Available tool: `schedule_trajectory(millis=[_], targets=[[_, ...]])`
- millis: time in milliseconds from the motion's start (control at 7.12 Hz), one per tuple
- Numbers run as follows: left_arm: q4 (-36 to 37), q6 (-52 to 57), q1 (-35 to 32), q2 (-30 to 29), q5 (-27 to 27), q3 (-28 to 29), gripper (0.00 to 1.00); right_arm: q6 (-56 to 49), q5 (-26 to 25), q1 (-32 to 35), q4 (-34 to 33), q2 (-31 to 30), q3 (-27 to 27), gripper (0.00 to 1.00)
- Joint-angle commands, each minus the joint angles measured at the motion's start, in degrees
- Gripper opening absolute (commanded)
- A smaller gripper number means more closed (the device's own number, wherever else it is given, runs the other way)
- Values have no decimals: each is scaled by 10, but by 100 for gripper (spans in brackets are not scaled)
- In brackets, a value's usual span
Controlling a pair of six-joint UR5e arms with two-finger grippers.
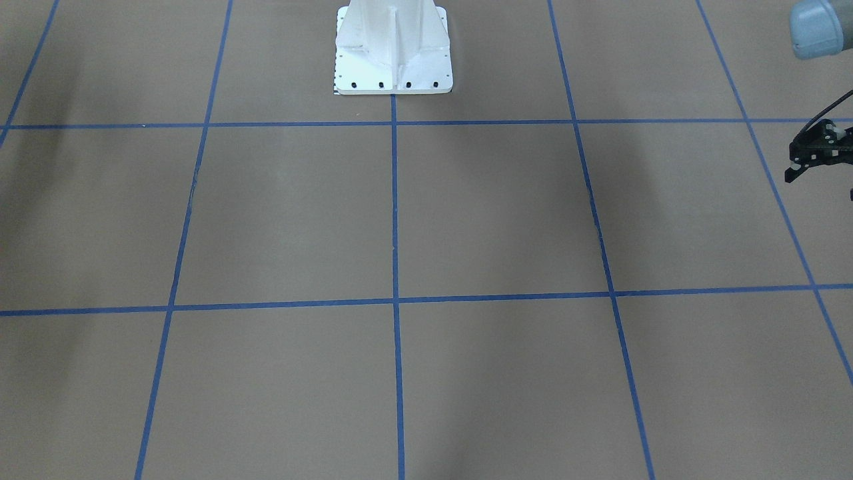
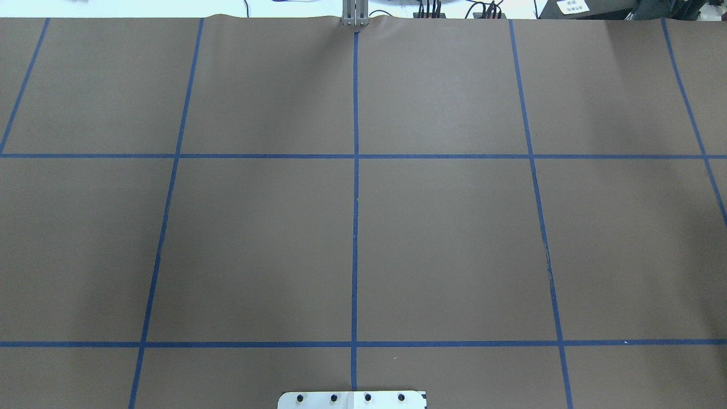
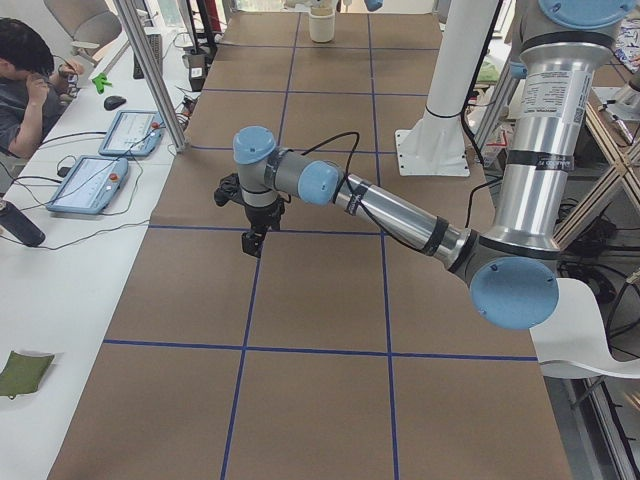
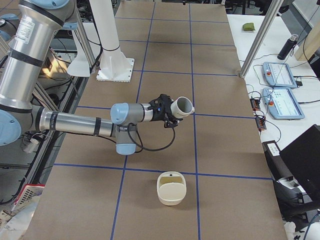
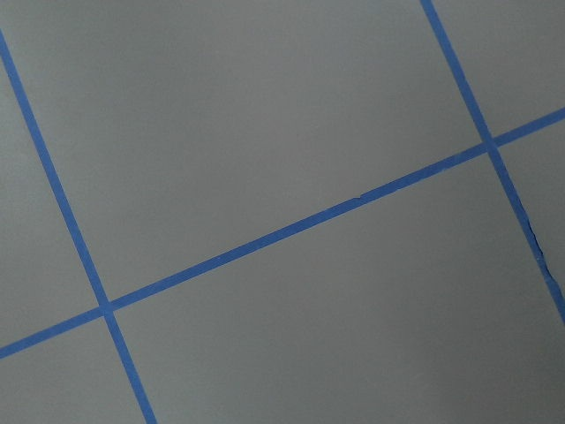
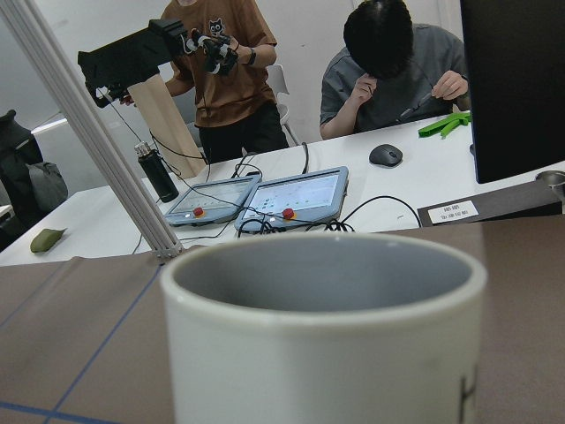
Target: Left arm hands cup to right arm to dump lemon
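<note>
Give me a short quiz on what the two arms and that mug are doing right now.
1. Which arm has the white mug at its tip? A) left B) right C) neither
2. True or false: the mug stands upright on the table.
3. Fill in: the mug's inside is ____.
Key: 1 B, it sits at the right gripper. 2 False, it is tilted and off the table. 3 Grey.

Cup [image 6: 322, 353]: white outside, grey inside, black lettering. Table [image 2: 454, 238]: brown, blue tape grid. Bin [image 4: 171, 194] near cup: cream. Robot pedestal [image 1: 393, 47]: white
</note>
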Motion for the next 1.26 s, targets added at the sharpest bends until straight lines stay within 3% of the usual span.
schedule_trajectory(millis=[0,281,843,1124], targets=[[0,0,0,-1,-1,-1,100,152,-3,22,171,-10,-113,16],[-1,-19,0,-4,0,-4,100,307,-4,54,200,-4,-143,16],[-1,-19,0,-7,-1,-6,100,518,-7,75,210,14,-154,16],[-1,-19,0,-7,-1,-7,100,625,-26,87,291,44,-229,16]])
